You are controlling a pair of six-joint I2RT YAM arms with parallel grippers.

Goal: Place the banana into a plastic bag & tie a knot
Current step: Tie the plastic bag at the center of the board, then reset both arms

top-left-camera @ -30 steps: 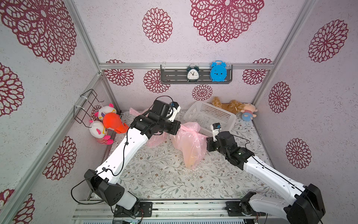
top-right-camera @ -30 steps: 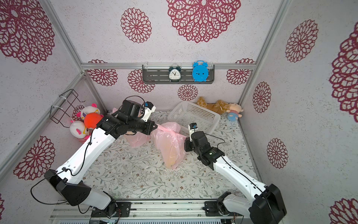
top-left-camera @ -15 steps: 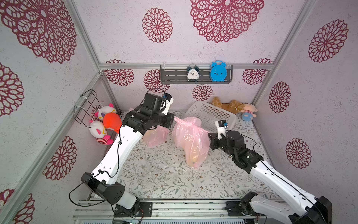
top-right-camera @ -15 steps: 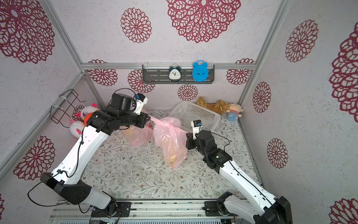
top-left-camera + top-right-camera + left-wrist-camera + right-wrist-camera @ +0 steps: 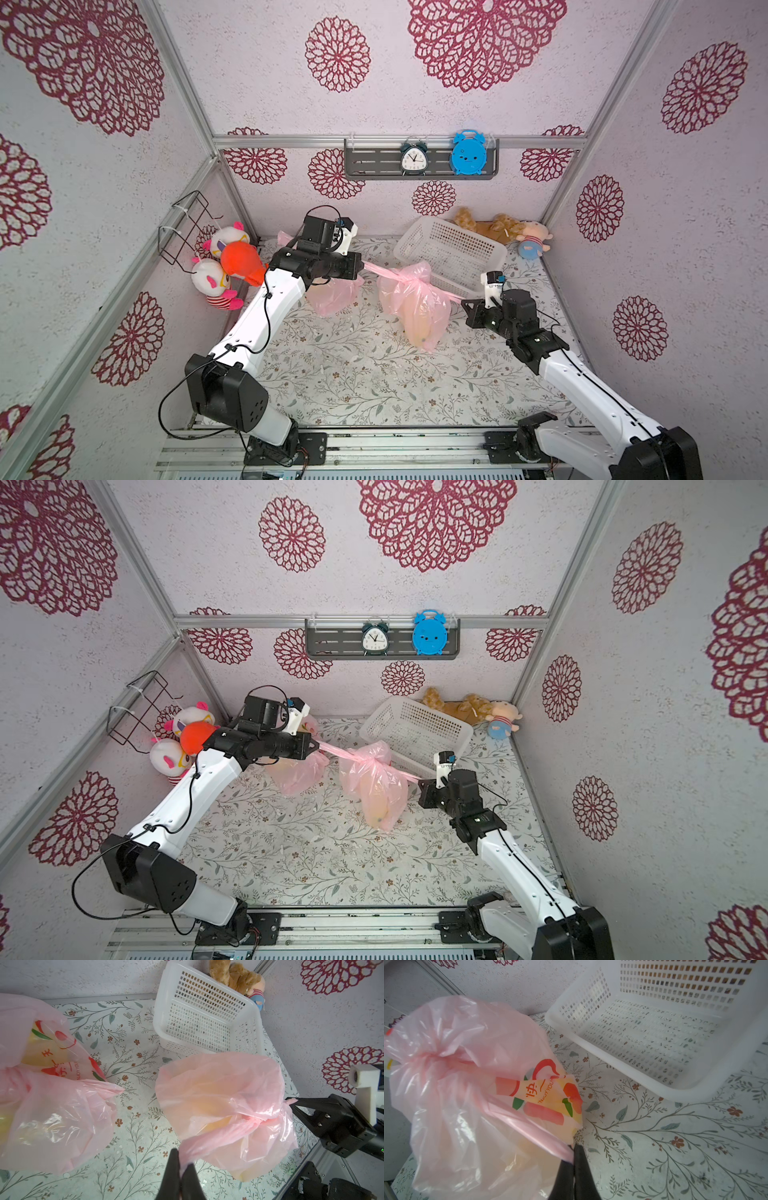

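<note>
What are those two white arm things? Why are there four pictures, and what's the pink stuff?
They are two robot arms fixed at the front of a flowery table. Each ends in a pincher called a gripper. Two pictures look down from above, from cameras sitting side by side. The other two come from a small camera on each arm's wrist, so everything looks close. The pink thing in the middle is a plastic bag; the yellow shape inside looks like the banana. The left gripper and the right gripper are both shut, each pinching one handle of it, stretched to opposite sides of a knot. A second pink bag, a white basket and soft toys are nearby.
</note>
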